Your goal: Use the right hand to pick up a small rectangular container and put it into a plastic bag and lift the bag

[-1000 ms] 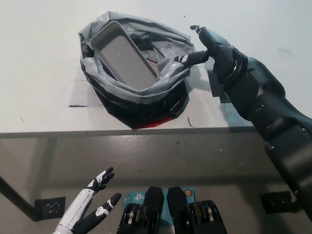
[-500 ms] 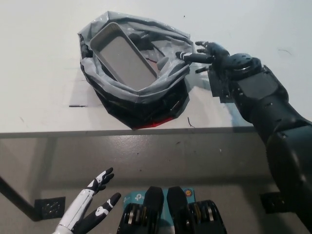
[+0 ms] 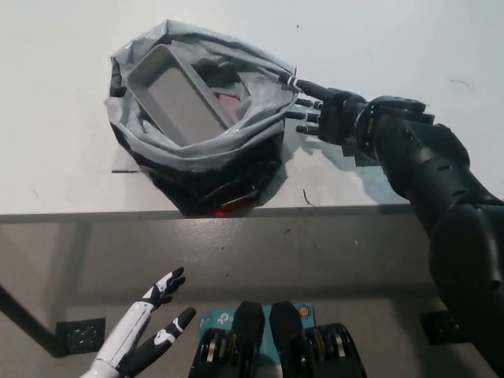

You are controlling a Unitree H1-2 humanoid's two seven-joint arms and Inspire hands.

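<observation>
A black, silver-lined plastic bag (image 3: 197,150) sits open on the white table (image 3: 55,94). Inside it a small rectangular grey container (image 3: 177,98) lies tilted, open side up. My black right hand (image 3: 327,110) is at the bag's right rim with its fingers spread and pointing left. One fingertip (image 3: 298,83) touches the rim, and nothing is held in the hand. My white left hand (image 3: 146,331) rests open at the lower left, below the table's front edge.
The table's front edge (image 3: 236,211) runs across the middle of the picture, close to the bag's near side. A short black mark (image 3: 124,171) lies on the table left of the bag. Bare white table surrounds the bag.
My right hand has turned and dropped lower against the bag's right rim. The bag with the container in it has slid to the left and its mouth has changed shape. The left hand has not moved.
</observation>
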